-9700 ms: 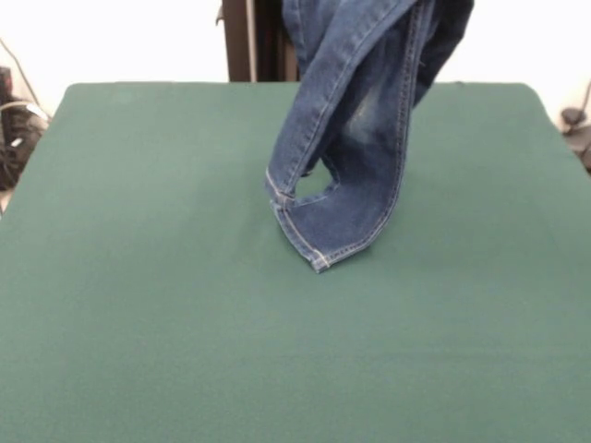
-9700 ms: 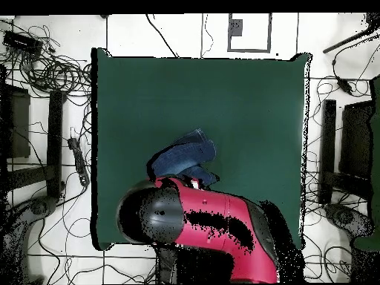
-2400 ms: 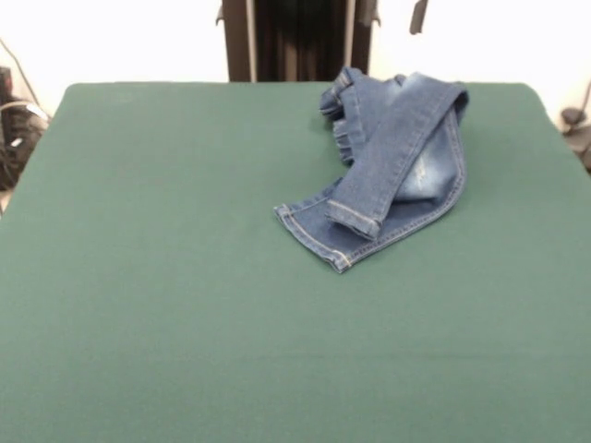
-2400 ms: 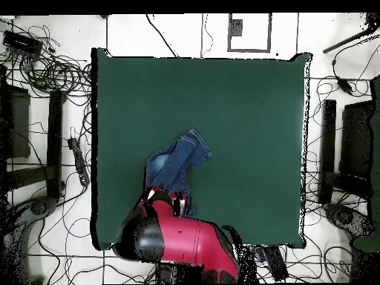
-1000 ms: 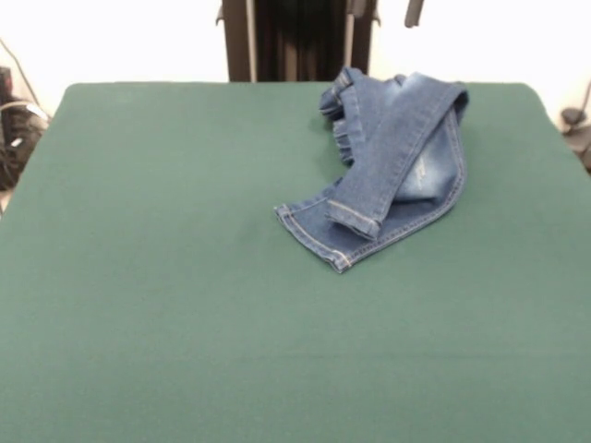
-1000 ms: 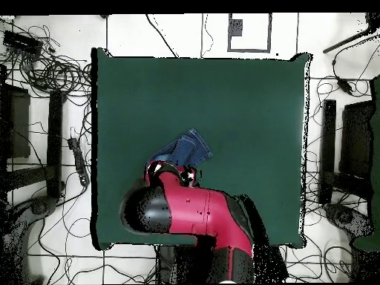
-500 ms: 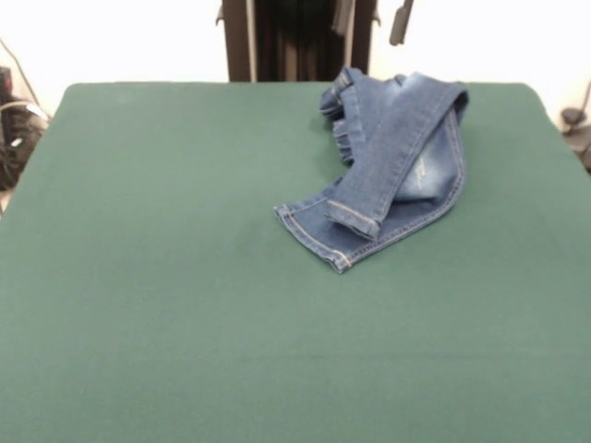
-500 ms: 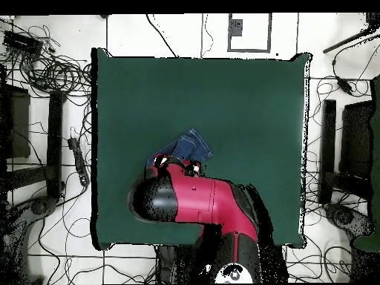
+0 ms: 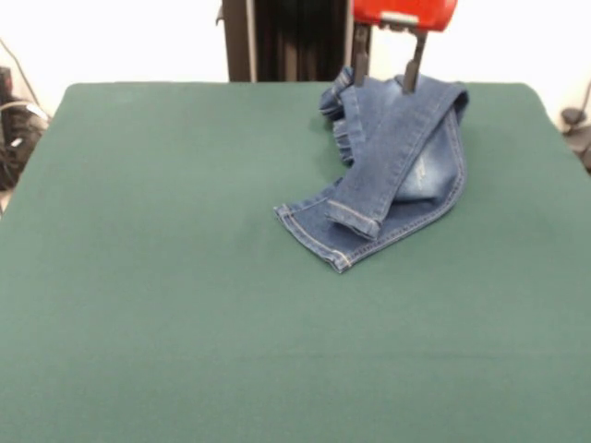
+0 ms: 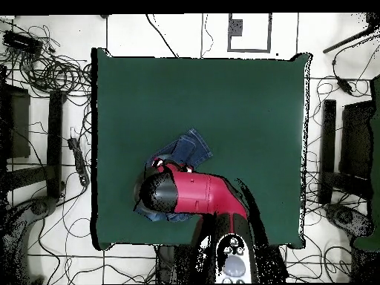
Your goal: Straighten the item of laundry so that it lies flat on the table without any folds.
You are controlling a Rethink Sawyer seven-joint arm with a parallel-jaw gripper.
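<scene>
The item of laundry (image 9: 406, 157), small blue jeans, lies crumpled at the far right of the green table (image 9: 166, 277). One leg is folded diagonally over the other, and the waist is bunched at the far end. My gripper (image 9: 383, 86) hangs over that bunched far end, open, with its two dark fingers (image 9: 411, 66) apart and their tips at the denim. In the overhead view only the hem end of the jeans (image 10: 190, 148) and bits of denim on the robot's side of the arm show; the red arm (image 10: 193, 194) covers the rest and hides the gripper.
The jeans lie close to the table's (image 10: 245, 111) robot-side edge. Tangled cables (image 10: 52, 70) and dark stands (image 10: 349, 148) surround the table on the floor. More cables (image 9: 14, 129) show at the left edge of the front view.
The jeans, hanging lifted at first, now lie on the table. Over the last second the gripper came down into the front view above their far end; the arm stayed over them.
</scene>
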